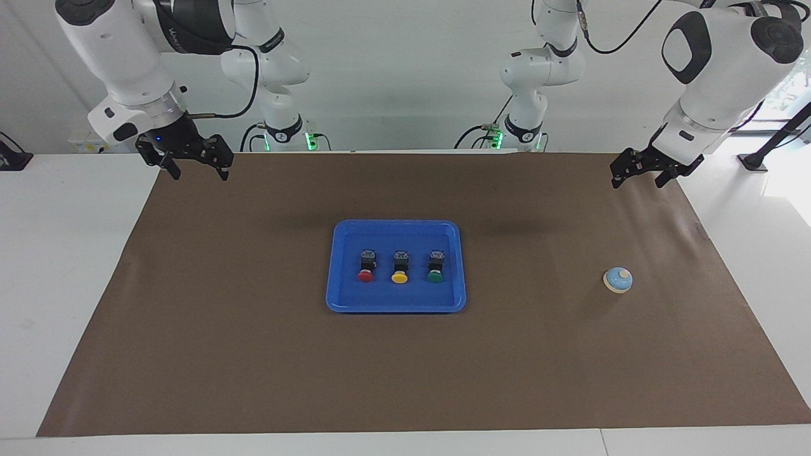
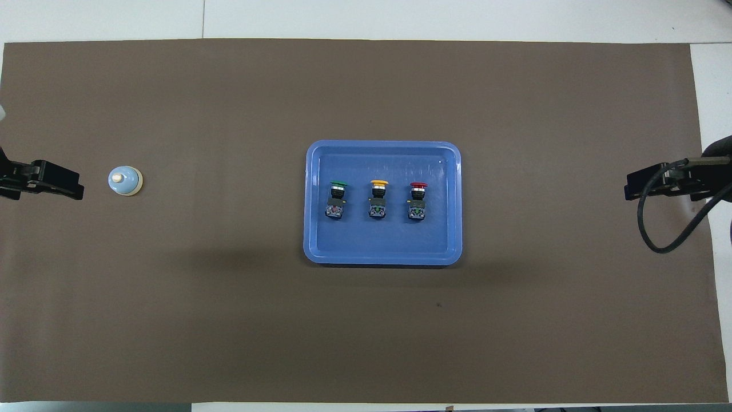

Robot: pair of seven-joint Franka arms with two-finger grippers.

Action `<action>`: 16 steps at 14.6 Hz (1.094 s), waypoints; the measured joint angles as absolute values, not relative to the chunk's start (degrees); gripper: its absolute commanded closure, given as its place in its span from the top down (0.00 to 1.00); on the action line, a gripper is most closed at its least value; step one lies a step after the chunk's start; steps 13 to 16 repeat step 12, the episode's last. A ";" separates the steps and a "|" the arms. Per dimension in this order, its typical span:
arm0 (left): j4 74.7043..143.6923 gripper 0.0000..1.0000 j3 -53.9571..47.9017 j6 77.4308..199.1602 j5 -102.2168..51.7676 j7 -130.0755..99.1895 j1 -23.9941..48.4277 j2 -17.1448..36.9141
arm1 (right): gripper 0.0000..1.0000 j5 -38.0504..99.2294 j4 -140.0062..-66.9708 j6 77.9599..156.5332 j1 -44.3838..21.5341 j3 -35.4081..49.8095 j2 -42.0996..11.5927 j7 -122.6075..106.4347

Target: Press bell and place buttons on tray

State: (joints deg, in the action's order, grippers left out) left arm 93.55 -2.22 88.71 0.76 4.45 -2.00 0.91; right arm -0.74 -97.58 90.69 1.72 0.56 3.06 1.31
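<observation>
The blue tray (image 1: 396, 304) is sitting at the centre of the facing view, on the brown mat (image 1: 253, 354) that is covering the desk (image 1: 63, 253). All three buttons are lying inside it in one row, apart from each other: the red button (image 1: 366, 266) toward the right arm's end, the yellow button (image 1: 400, 266) in the middle, and the green button (image 1: 435, 266) toward the left arm's end. Their coloured caps are pointing away from the robots.

The bell (image 1: 618, 280) is standing on the mat at the right of the facing view, well apart from the tray, toward the left arm's end of the desk.

The left gripper (image 1: 638, 177) is hanging in the air at the upper right of the facing view, over the mat's edge, with its jaws spread wide and holding nothing. The right gripper (image 1: 197, 168) is hanging at the upper left of that view, over the mat's corner, its jaws also wide apart and empty. The right arm is waiting and the left arm is moving slowly, both touching neither tray nor bell.
</observation>
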 measured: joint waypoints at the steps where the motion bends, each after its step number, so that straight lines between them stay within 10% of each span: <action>1: 93.35 1.00 -2.23 88.47 0.76 4.45 -1.84 0.96 | 1.00 -0.74 -97.58 90.69 1.72 0.56 3.06 1.31; 16: 93.22 1.00 -2.43 88.29 0.76 4.45 -0.33 1.11 | 1.00 -0.74 -97.58 90.69 1.72 0.56 3.06 1.31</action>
